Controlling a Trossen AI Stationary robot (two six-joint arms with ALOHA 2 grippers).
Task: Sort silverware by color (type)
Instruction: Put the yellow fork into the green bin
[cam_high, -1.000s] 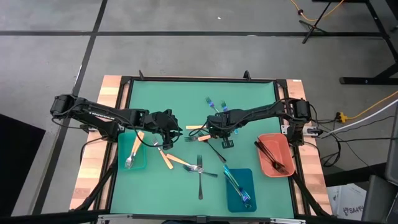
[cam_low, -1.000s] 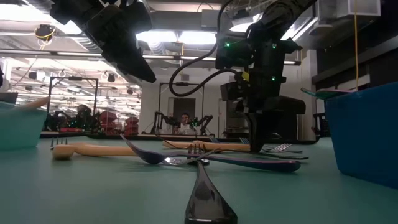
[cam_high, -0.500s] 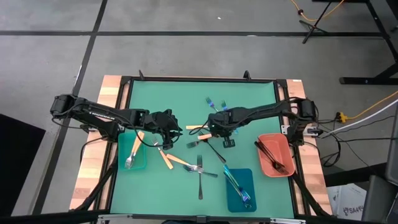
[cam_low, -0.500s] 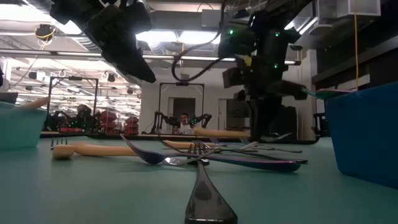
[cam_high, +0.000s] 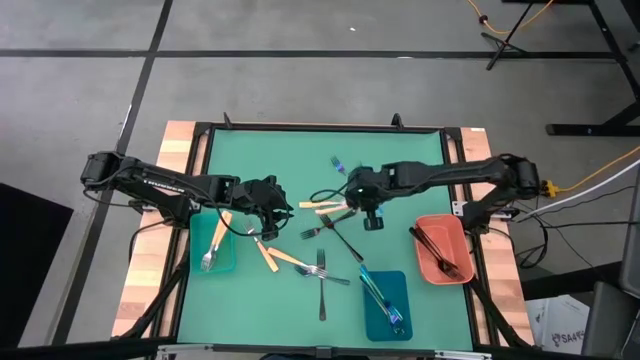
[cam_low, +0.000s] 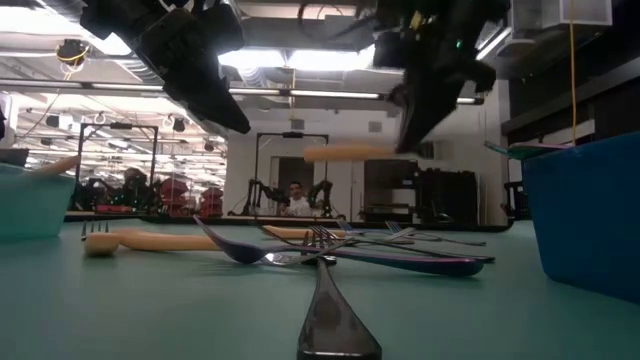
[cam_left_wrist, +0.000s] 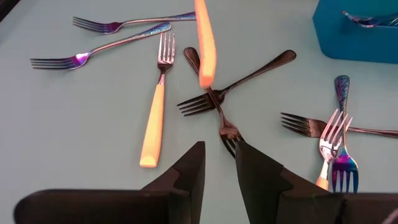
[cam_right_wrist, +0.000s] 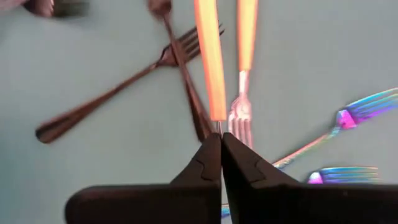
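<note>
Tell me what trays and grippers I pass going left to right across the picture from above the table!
Teal tray → left gripper → right gripper, holding an orange-handled fork → blue tray → salmon-red tray.

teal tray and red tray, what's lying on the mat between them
High view: between the teal tray and the red tray lie loose forks on the mat, with the blue tray nearer the red one.
</note>
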